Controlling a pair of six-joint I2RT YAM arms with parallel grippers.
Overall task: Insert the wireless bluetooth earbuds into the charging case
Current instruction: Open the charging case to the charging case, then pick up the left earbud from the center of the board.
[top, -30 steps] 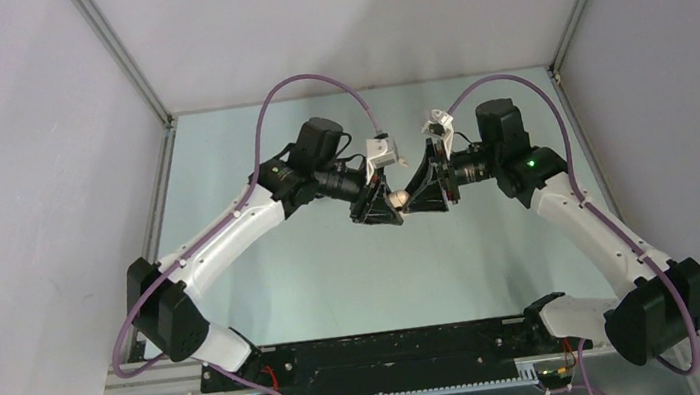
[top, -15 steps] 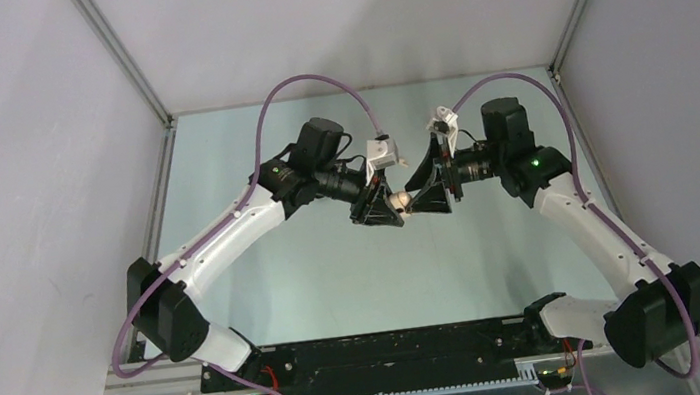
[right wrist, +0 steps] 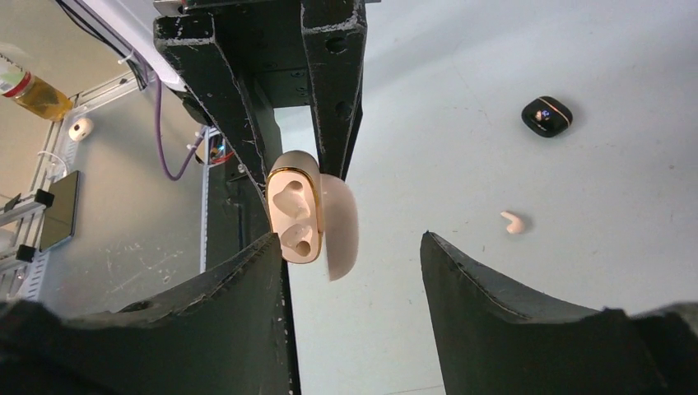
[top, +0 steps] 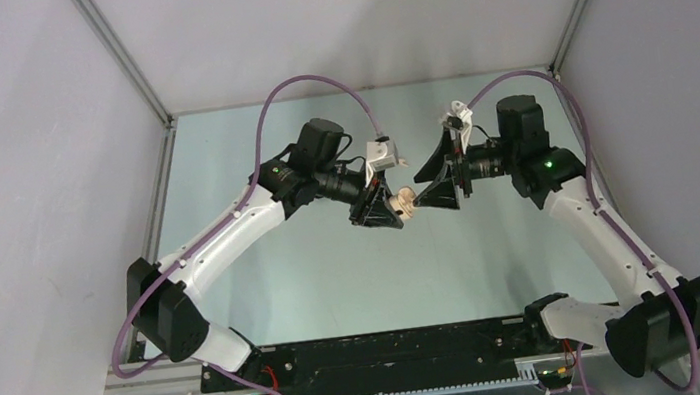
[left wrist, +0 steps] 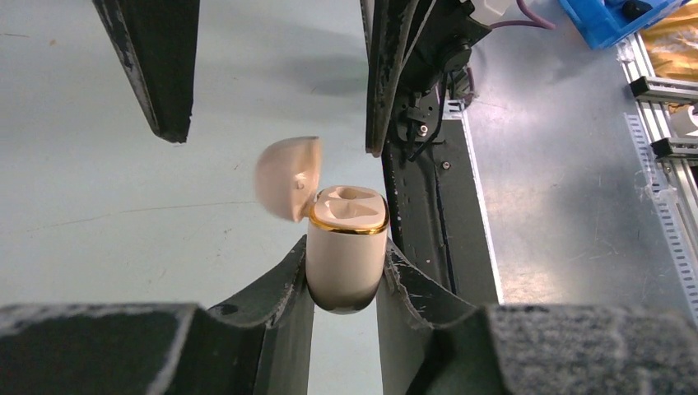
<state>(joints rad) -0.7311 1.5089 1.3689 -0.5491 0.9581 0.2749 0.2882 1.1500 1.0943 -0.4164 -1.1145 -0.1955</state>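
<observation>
Left wrist: left gripper (left wrist: 343, 255) pinching beige case (left wrist: 350, 212), lid (left wrist: 284, 177) open. Right gripper (right wrist: 347, 239) spread, case just ahead. Beige earbud (right wrist: 512, 221) beyond its finger.

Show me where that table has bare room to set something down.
Bare: the table between the arms and their base rail, and the strip by the back wall. Crowded: the middle, where the left gripper holds the open case facing the open right gripper; an earbud and black case lie loose too.
</observation>
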